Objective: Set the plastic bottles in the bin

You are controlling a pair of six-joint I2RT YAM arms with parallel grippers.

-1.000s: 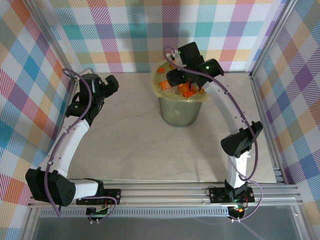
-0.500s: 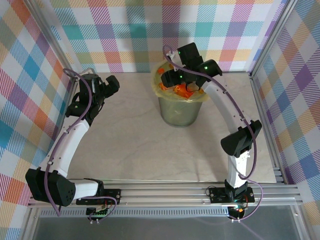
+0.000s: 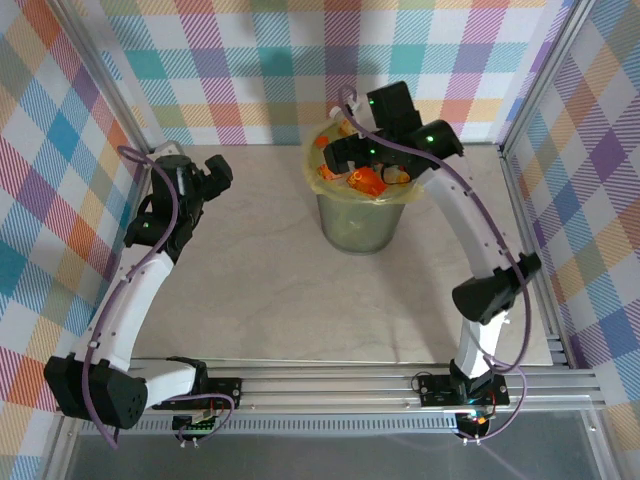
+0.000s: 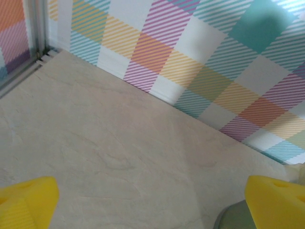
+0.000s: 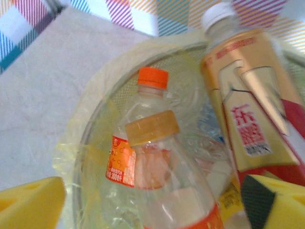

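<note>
A pale marbled beige tabletop [image 3: 260, 290] is enclosed by pastel plaid walls [image 3: 250, 60]. Two white-and-black arms rise from its near edge. Towards the far wall stands the round, tapered, translucent pale-green bin [image 3: 355, 230] with a yellowish bag liner over its rim. The left gripper [image 3: 222, 172] hangs near the table's far left corner, well apart from the bin, its yellow fingers [image 4: 28, 200] spread wide over bare table. The right gripper [image 3: 340, 158] hangs over the bin's mouth, its jaws spread wide with nothing held. Inside the bin lie the plastic bottles [image 3: 368, 178]: a gold-labelled white-capped bottle [image 5: 243, 105], a clear yellow-capped bottle [image 5: 162, 167] and a clear orange-capped bottle [image 5: 143, 109].
</note>
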